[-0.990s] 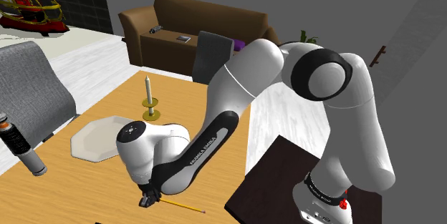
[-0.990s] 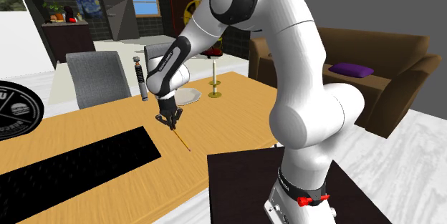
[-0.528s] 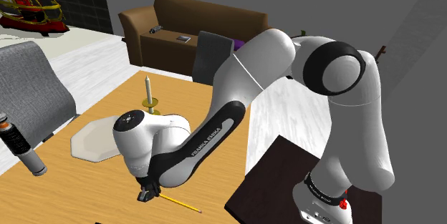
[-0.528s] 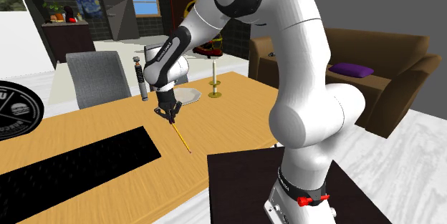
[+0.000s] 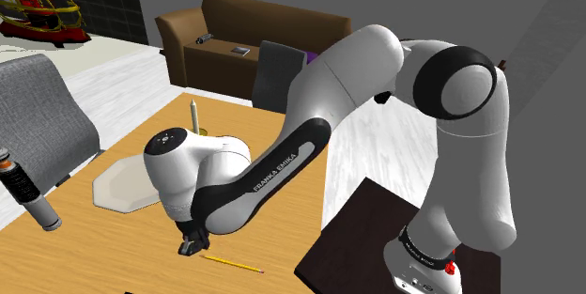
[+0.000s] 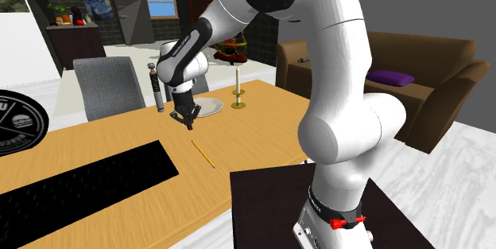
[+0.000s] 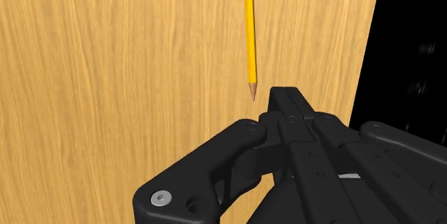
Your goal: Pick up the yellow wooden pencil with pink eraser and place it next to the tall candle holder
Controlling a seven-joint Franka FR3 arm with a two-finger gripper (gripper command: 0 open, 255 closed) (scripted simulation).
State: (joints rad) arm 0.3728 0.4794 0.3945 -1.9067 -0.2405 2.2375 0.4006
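Gripper (image 5: 192, 245), fingers closed empty, has risen clear of the yellow pencil (image 5: 233, 264), left lying on the table (image 5: 155, 132): grasp apparently missed, retry required.

Bright, flat and even across the shoulder and second exterior views, with soft grey shading rounding the white arm (image 5: 329, 85) and a pale sheen along its upper shells. Warm and uniform over the wooden table (image 7: 107, 79) in the wrist view, slightly darker down one side of the pencil (image 7: 248, 29), with faint grey highlights on the matte black gripper (image 7: 286, 95). Brightest at the blue window (image 6: 160, 1) far back, dimmer on the dark walls around it.
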